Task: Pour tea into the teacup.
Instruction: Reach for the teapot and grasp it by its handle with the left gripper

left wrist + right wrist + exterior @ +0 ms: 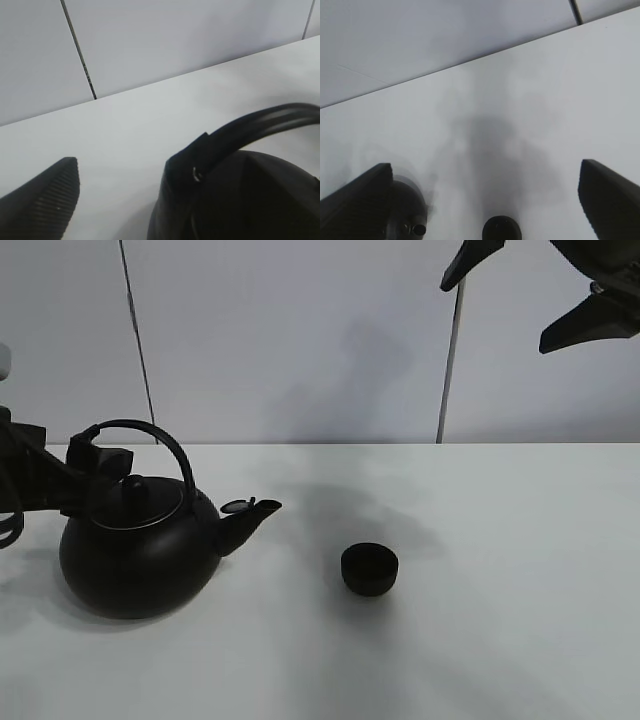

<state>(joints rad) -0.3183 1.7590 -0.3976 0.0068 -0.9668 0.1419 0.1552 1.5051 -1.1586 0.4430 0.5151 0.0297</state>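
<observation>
Currently the small round matte black handleless teacup (370,569) stands upright on the white tabletop (520,640), mouth facing up. Being round, it has no long axis to speak of. It sits well below the right gripper (530,290) and a little to that gripper's left. The right gripper hangs high above the table with its two black fingers spread wide and nothing between them. In the right wrist view the cup appears between the two fingertips, far beneath them.

From the left gripper (98,455), the teacup is well off to the right, beyond the big round black kettle with an arched handle (140,555). The kettle's spout (255,510) points away from the left gripper and toward the cup, so the kettle's length runs along the line from gripper to cup. The left gripper is at the near foot of the handle with its jaws apart. One ribbed finger (45,200) shows clear of the handle, with bare table between; the other finger is at the lower right of the wrist view, dark against the black kettle.
</observation>
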